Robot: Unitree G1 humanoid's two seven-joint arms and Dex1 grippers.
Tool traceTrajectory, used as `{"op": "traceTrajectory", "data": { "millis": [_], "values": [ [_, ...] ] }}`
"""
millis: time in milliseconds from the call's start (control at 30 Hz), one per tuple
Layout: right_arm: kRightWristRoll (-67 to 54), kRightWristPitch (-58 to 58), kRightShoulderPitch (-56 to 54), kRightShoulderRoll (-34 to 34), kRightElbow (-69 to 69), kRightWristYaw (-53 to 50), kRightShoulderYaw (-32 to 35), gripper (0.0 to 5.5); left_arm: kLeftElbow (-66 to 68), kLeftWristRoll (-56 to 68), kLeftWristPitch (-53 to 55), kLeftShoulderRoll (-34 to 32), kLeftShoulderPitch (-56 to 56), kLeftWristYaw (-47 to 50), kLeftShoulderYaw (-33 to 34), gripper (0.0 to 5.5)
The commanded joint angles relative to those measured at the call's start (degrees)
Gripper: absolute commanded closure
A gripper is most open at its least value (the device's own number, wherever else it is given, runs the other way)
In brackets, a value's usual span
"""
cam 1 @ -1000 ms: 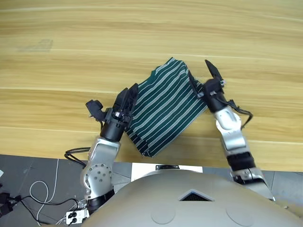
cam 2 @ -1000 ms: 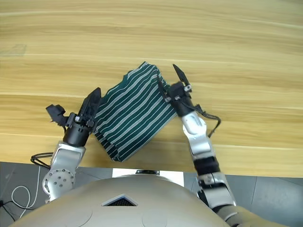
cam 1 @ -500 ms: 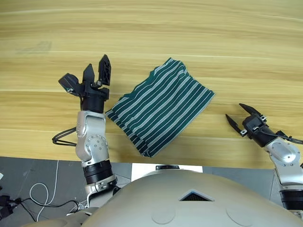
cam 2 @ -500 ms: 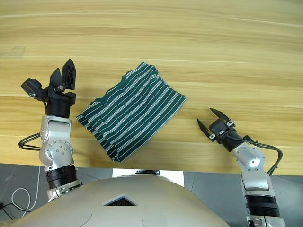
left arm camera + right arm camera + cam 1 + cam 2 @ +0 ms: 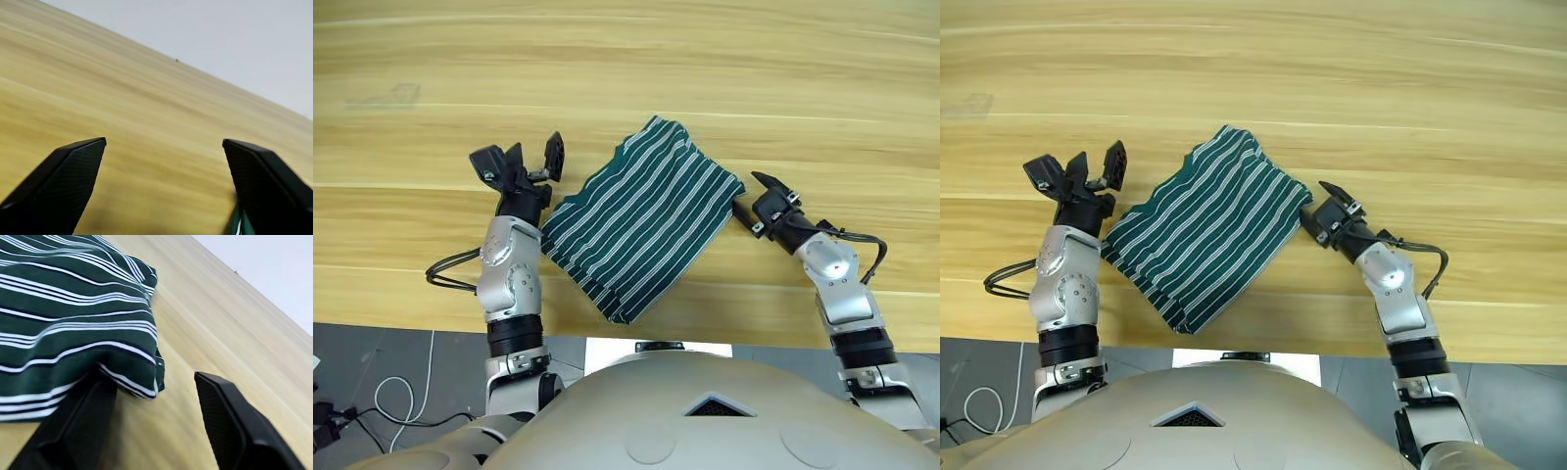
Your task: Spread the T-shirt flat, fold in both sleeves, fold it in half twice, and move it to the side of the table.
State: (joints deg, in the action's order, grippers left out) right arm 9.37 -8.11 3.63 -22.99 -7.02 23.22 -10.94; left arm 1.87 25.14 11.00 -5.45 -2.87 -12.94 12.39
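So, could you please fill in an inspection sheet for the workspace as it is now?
Surface: light wooden table, bare plank grain.
Job's things: folded dark green T-shirt with white stripes, lying askew by the table's near edge.
Clutter: nothing seen.
Grippers: left gripper open, close beside the shirt's left corner; right gripper open at the shirt's right corner, the cloth overlapping one finger.
Cables: black cable loop beside the left arm; thin black wire along the right forearm; white cables on the floor.
Surroundings: grey floor below the table's near edge.
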Motion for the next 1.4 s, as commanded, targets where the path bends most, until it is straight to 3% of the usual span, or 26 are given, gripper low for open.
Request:
{"op": "traceTrajectory", "data": {
  "millis": [33, 167, 400, 567, 700, 1000, 1100, 1200, 1300, 1400],
  "values": [
    [1.2, -0.3, -6.5, 3.5, -8.2, -1.8, -1.5, 2.58, 1.6, -0.5, -0.2, 0.6, -1.1, 0.1, 0.2, 1.08],
    [1.1, -2.3, -18.5, 7.7, -22.9, -5.5, -0.4, 2.58, 2.8, -0.2, -0.8, 1.1, -2.1, -0.6, 0.9, 1.08],
    [-0.1, -5.8, -41.6, 14.4, -53.5, -13.4, 4.0, 2.58, -0.6, 1.9, -1.5, -1.1, -7.3, -10.2, -0.1, 1.08],
    [-0.6, -9.4, -46.1, 15.8, -61.4, -19.5, 6.8, 2.58, -5.5, 6.4, 4.0, 2.4, -14.2, -14.6, -5.6, 1.08],
    [-2.7, -15.0, -39.4, 12.8, -58.4, -20.1, 10.0, 2.58, -10.6, 8.4, 5.8, 5.0, -19.7, -15.9, -11.0, 1.08],
    [-6.9, -14.6, -22.1, 8.3, -33.7, -19.0, 14.9, 2.58, -11.2, 8.2, 5.5, 3.9, -19.0, -13.4, -8.3, 1.08],
    [-4.5, -13.5, -15.7, 7.6, -24.4, -16.6, 12.0, 2.58, -10.4, 9.8, 5.7, 4.2, -18.1, -12.7, -6.0, 1.08],
    [0.2, -14.9, -9.1, 5.7, -18.3, -14.0, 7.2, 2.58, -14.7, 10.5, 6.2, 4.0, -22.7, -16.1, -9.7, 1.08],
    [2.9, -14.9, -8.0, 5.4, -17.5, -14.9, 5.8, 2.58, -19.0, 11.1, 5.6, 3.3, -25.8, -17.8, -11.3, 1.08],
    [4.7, -14.2, -5.9, 6.8, -14.3, -13.9, 2.8, 2.58, -18.4, 10.2, 3.4, 2.2, -22.9, -16.6, -8.3, 1.08]
  ]
}}
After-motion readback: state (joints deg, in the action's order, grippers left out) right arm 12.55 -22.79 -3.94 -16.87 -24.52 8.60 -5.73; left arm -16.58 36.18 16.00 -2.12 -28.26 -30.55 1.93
